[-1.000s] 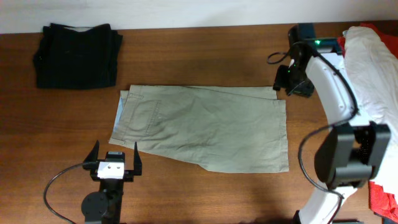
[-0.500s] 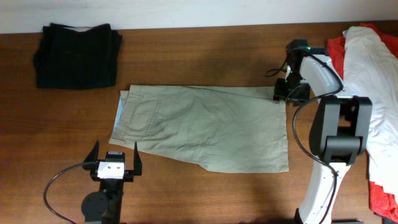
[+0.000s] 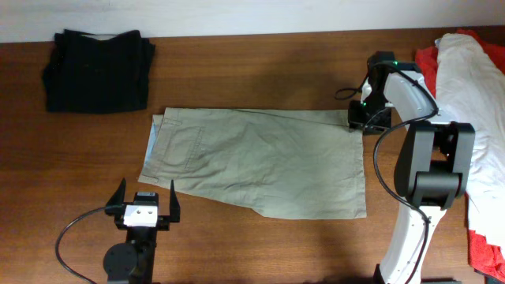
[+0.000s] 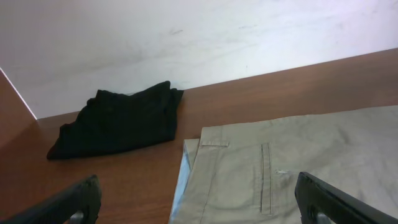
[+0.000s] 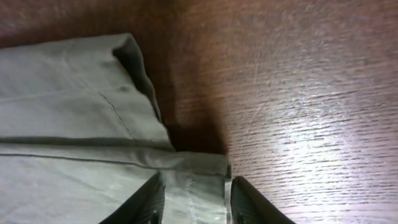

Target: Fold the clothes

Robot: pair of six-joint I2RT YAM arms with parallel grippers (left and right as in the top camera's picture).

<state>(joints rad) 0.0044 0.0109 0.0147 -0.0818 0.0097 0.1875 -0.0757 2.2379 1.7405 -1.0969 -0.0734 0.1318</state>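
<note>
The pale khaki trousers (image 3: pixel 252 162) lie flat on the brown table, waistband to the left and leg hems to the right. My right gripper (image 3: pixel 359 120) is down at their far right corner. In the right wrist view its two fingers (image 5: pixel 194 202) sit close on either side of the hem corner (image 5: pixel 74 124), with cloth filling the gap. My left gripper (image 3: pixel 146 197) is open and empty near the front edge, just short of the waistband. In the left wrist view its fingers (image 4: pixel 199 205) frame the waistband and back pocket seam (image 4: pixel 298 162).
A folded black garment (image 3: pixel 96 69) lies at the far left corner, also in the left wrist view (image 4: pixel 118 121). White and red garments (image 3: pixel 473 79) are heaped along the right edge. Bare wood (image 3: pixel 252 71) lies behind the trousers.
The right arm came down onto the trousers' far right corner; in the last half second it barely shifted. The left arm has not moved.
</note>
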